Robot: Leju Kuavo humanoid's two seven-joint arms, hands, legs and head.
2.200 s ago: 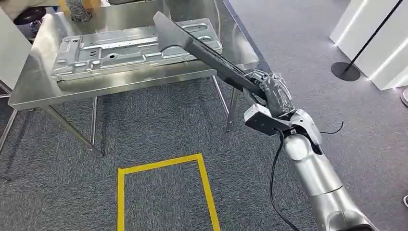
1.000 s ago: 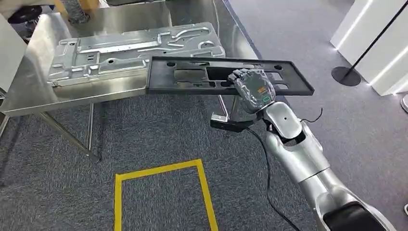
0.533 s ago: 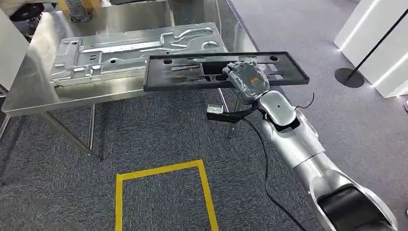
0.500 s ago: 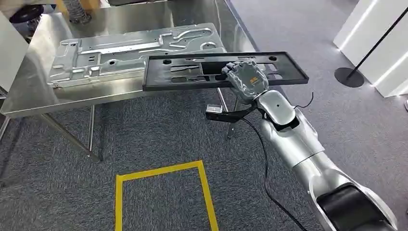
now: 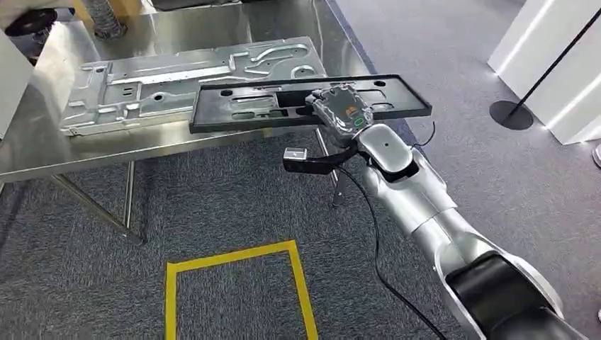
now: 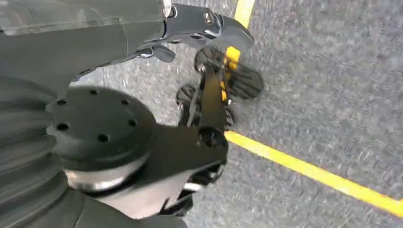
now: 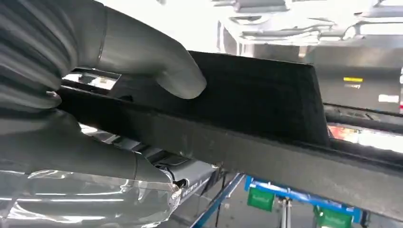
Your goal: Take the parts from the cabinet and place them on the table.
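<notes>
Over the near right edge of the bench (image 5: 42, 152), the black part (image 5: 234, 110) is gripped flat by the right robot hand (image 5: 340, 113), not yet set down beside the silver part (image 5: 163, 85) already placed.

My head camera sits high and looks forward and down over my right arm to the steel table (image 5: 42, 152) and the grey carpet with its yellow tape (image 5: 234, 255). The camera at my right wrist sits close behind my right hand (image 7: 71, 109), pressed up against the black panel (image 7: 266, 118); both views share that panel (image 5: 305, 103) and hand (image 5: 340, 113). My left wrist camera points down at the carpet, sharing the yellow tape (image 6: 304, 168) with the head view.
</notes>
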